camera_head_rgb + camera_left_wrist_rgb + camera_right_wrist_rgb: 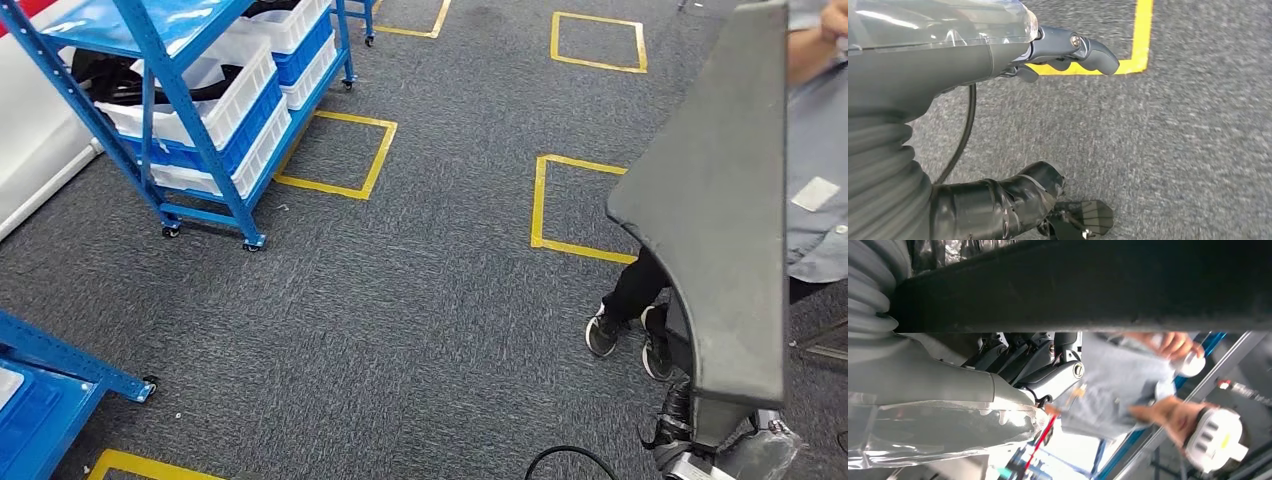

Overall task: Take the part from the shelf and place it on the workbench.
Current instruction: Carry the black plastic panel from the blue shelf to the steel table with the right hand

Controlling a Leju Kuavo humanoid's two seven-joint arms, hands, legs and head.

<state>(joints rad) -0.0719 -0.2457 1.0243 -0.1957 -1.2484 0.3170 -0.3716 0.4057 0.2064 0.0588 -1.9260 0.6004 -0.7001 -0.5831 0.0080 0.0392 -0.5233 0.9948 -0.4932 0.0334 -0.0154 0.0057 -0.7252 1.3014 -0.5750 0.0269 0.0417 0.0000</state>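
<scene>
1. The part point(720, 200) is a long, flat, dark grey panel with a matte surface, one curved edge and a pointed corner.
2. It stands nearly upright at the right of the head view, above the grey carpet.
3. The right hand point(1048, 365) grips its lower end, fingers curled against its dark edge.

My left hand point(1068, 50) is dark grey with a silver screw at the thumb pivot, a ribbed grey cover behind it, clear plastic film over the wrist and black tape wrapped lower down. My right hand point(1048, 372) shows the same grey shell, a round screw, thin wires and crinkled film
</scene>
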